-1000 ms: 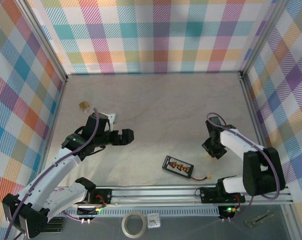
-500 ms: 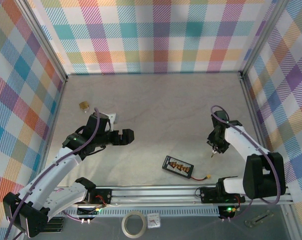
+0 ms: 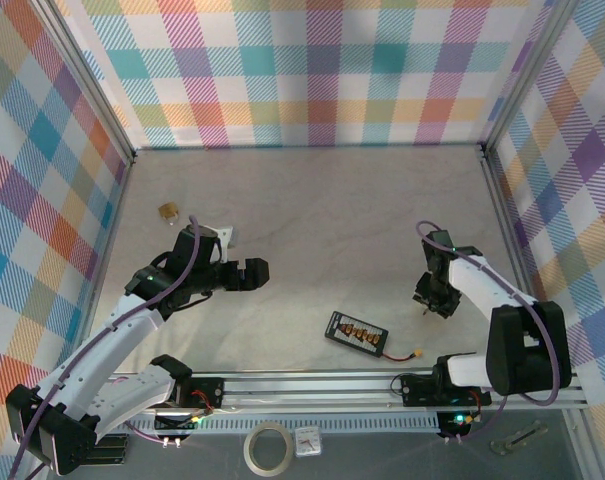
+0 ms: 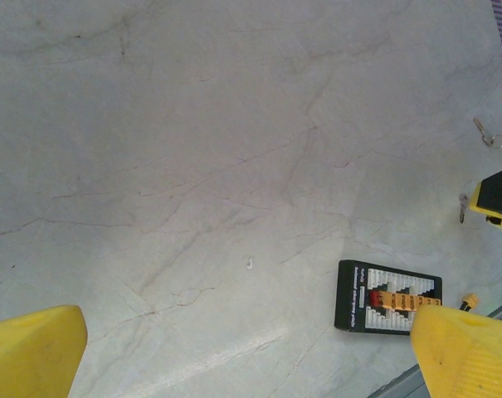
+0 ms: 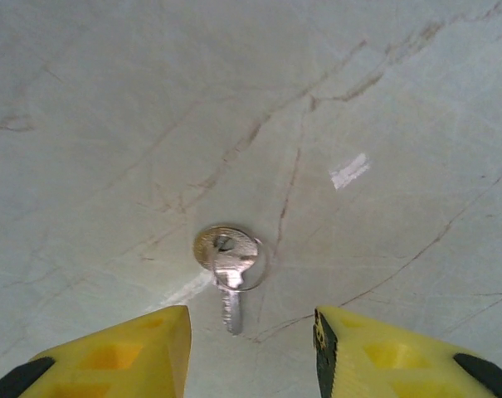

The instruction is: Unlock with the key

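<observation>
A small silver key (image 5: 227, 264) on a thin ring lies flat on the pale table, blade toward my right gripper (image 5: 251, 352). That gripper's yellow fingers stand apart on either side of the blade tip, with nothing between them. From above, the right gripper (image 3: 433, 300) points down at the table on the right. The left wrist view shows the key (image 4: 463, 206) beside a yellow finger (image 4: 499, 195). A small brass lock (image 3: 168, 211) sits at the far left. My left gripper (image 3: 261, 272) hovers wide open over bare table, far from the key.
A black connector board (image 3: 357, 333) with a yellow plug (image 3: 418, 353) on a lead lies near the front rail, between the arms. A loose key ring (image 4: 488, 133) lies beyond the key. Checked walls close in the table on three sides.
My right gripper was shut a second ago and now stands open. It lifted briefly, then came back down by the key. The left arm has not moved.
</observation>
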